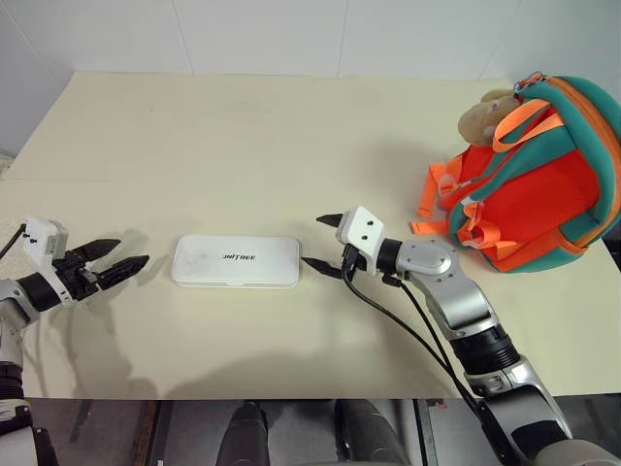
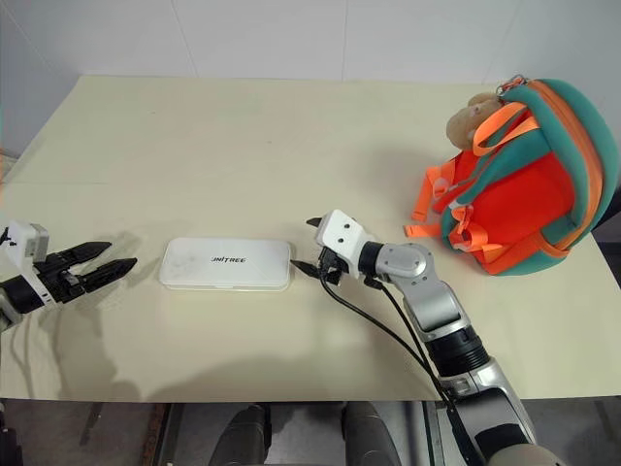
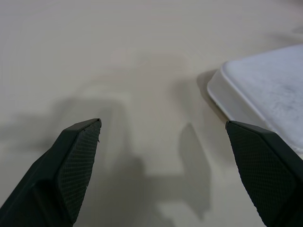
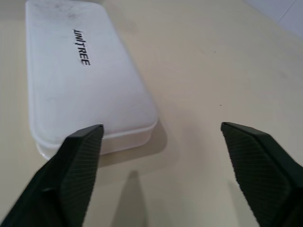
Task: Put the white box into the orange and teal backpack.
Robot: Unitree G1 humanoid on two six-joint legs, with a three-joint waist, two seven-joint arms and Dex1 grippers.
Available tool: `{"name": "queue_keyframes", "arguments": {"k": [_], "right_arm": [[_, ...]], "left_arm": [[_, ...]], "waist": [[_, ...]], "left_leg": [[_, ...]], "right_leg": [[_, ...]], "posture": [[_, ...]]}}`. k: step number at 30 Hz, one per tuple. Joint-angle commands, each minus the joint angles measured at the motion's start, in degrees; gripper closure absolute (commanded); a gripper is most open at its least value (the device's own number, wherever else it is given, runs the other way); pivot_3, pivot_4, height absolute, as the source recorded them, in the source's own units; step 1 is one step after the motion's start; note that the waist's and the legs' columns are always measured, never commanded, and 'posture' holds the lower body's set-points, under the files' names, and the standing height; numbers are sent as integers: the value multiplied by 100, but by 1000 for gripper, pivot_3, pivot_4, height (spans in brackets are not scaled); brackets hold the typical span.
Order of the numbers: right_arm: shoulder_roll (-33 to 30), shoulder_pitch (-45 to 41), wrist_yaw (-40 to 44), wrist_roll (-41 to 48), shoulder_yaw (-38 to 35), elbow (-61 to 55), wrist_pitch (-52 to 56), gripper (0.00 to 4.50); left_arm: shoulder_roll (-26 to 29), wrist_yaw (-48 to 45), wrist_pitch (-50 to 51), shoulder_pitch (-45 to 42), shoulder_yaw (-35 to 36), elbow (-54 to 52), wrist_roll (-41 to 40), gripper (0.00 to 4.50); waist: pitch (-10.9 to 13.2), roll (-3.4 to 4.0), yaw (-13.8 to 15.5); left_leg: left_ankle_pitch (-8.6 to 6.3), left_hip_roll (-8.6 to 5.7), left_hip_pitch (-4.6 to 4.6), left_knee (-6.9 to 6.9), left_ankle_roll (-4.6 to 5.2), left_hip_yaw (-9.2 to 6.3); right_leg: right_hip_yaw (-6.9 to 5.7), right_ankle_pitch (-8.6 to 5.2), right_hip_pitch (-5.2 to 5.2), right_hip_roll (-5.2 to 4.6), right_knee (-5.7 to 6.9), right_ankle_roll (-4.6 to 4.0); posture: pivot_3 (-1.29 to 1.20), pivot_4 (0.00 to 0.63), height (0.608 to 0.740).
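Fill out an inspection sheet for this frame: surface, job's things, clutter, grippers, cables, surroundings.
Surface: pale cream table, bare apart from the job's things.
Job's things: white box lies flat well back from the front edge, lettering up; orange and teal backpack sits at the far right of the table, well apart from the box, a tan plush animal at its top.
Clutter: nothing seen.
Grippers: left gripper open, just off the box's left end; right gripper open, at the box's right end. Neither holds the box.
Cables: black cables run along the right arm.
Surroundings: white tiled wall behind the table.
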Motion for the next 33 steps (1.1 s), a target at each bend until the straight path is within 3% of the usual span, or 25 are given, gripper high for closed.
{"name": "queue_keyframes", "arguments": {"k": [1,6,13,20,33], "right_arm": [[-46,20,116,92,6,-316,97,15],[45,-135,-185,-191,-3,64,-118,15],[86,-251,-427,-652,103,610,-640,15],[138,-252,-413,-796,197,665,-836,15],[288,-290,-296,-716,170,461,-896,15]], "left_arm": [[76,81,158,-200,-23,-25,16,0],[-23,283,371,-724,-171,468,86,0],[-183,-167,1283,-1420,-264,1025,-194,0],[-91,-828,2251,-1423,-575,964,-253,0],[-74,-1252,3114,-1730,-750,1272,-268,0]], "waist": [[0,0,3],[0,-1,3],[-1,-1,-5],[-1,-1,-30],[-1,-1,-7]], "left_leg": [[1,0,0,0,-1,-1],[2,0,1,2,-3,-1],[3,-2,0,4,-4,-3],[7,-2,-1,2,-11,-4],[10,-2,1,5,-12,-8]], "right_leg": [[-1,0,0,0,1,0],[-1,0,0,0,3,0],[-3,1,0,1,7,1],[-4,0,-4,1,10,1],[-5,0,-1,1,18,1]], "posture": [[0,150,740],[0,150,740],[0,150,740],[0,150,740],[0,150,740]]}}
